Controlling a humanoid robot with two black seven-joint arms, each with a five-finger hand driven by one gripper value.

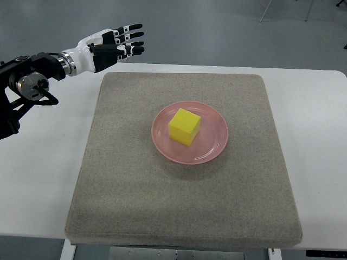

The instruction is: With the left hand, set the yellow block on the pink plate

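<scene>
A yellow block (185,127) rests on the pink plate (214,142), slightly left of the plate's middle. The plate lies near the centre of a grey mat (130,184). My left hand (120,42) hovers at the upper left, beyond the mat's far left corner and well away from the plate. Its fingers are stretched out straight toward the right and hold nothing. Its arm comes in from the left edge.
The mat covers most of a white table (38,179). Grey floor shows beyond the table's far edge, with metal legs (265,11) of some furniture at the top right.
</scene>
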